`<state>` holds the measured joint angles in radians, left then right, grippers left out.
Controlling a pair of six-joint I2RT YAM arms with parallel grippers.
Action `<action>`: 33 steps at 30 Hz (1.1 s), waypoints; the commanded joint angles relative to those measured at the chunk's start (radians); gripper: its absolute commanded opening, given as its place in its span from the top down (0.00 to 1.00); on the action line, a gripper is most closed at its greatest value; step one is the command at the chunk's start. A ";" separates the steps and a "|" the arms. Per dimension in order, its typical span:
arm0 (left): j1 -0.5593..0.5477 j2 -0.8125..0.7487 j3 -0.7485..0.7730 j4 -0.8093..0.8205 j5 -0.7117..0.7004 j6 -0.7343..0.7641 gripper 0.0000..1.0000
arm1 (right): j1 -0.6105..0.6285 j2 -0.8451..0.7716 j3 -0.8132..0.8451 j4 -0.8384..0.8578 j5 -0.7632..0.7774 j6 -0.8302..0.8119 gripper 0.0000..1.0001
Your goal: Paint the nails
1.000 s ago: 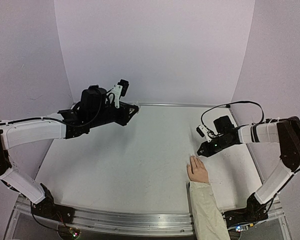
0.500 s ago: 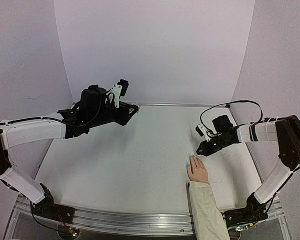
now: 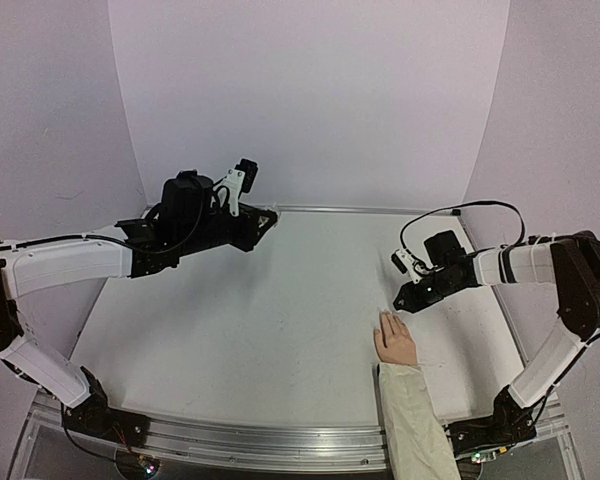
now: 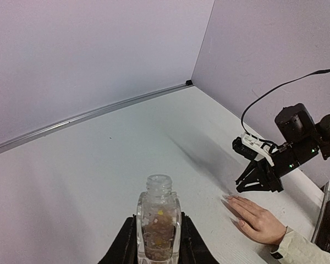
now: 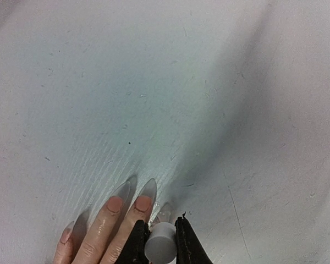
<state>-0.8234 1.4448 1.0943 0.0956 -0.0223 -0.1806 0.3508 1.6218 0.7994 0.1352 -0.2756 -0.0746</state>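
The nails (image 5: 115,204) tip the fingers of a hand (image 3: 395,340) lying flat, palm down, on the right part of the bench (image 3: 260,320), fingers pointing away from the near edge; two nails show pink in the right wrist view, and another, further left, is only half seen; a cream sleeve (image 3: 415,420) runs back to the bench's near edge. Just beyond the fingertips hangs the right gripper (image 5: 160,231), clamped on a small white cap (image 5: 160,245); the cap sits just beside the nearest pink nail; whether a brush touches it I cannot tell. Grey shadows stretch from the fingertips over the bench. Well apart, just left of the middle, the left gripper (image 4: 158,242) is clamped on a clear bottle (image 4: 158,220), upright, its neck open, with brownish matter inside; bare bench lies between bottle and hand. Against the frame a second earlier, hand, bottle and left arm lie the same; the right arm has shifted only very slightly, its gripper staying by the fingertips.
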 commanded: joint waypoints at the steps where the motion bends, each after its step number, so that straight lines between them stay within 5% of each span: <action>1: 0.006 -0.019 0.043 0.030 -0.013 0.007 1.00 | 0.011 0.019 0.037 -0.028 0.003 0.016 1.00; 33: 0.006 -0.032 0.032 0.031 -0.012 -0.008 1.00 | 0.014 -0.070 0.013 0.016 0.039 0.048 1.00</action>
<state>-0.8234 1.4448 1.0943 0.0959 -0.0231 -0.1825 0.3588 1.6245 0.8051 0.1581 -0.2443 -0.0406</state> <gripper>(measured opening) 0.213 0.162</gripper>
